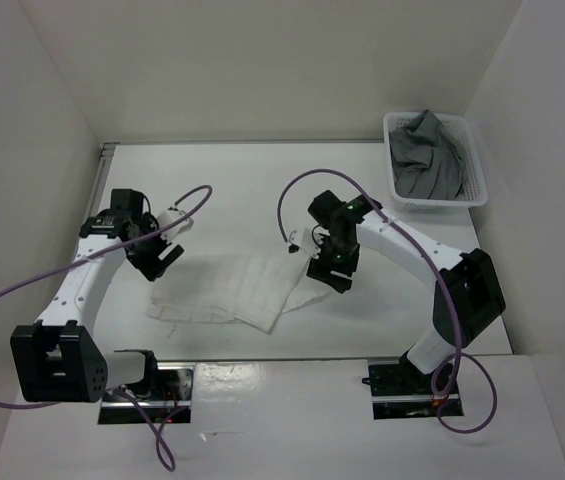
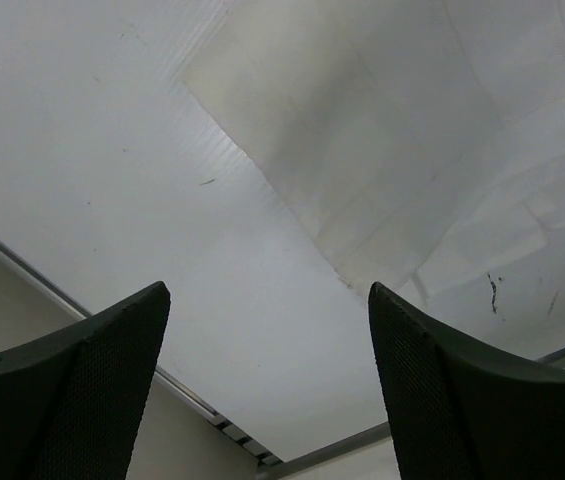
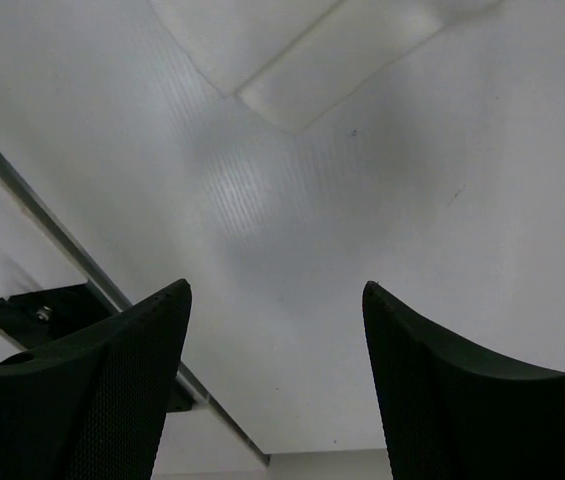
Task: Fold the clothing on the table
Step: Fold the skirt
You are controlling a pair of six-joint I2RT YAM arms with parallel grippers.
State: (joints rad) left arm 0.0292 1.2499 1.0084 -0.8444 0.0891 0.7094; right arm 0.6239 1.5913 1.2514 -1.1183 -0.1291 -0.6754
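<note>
Left gripper [image 2: 267,295] and right gripper [image 3: 277,290], jaws apart, beside seemingly folded clothing [image 1: 232,295].

Top cam high behind arm bases [image 1: 402,378], downward; wrist cams low over table [image 2: 112,150], skirt [image 3: 302,60] corner in all.

The skirt [image 1: 230,292] I'm working on is white and thin with faint pleats. It lies flat on the table [image 1: 242,190], folded over itself into a wide, uneven band. It sits left of midway between the left and right edges, nearer the near edge than the far one.
</note>
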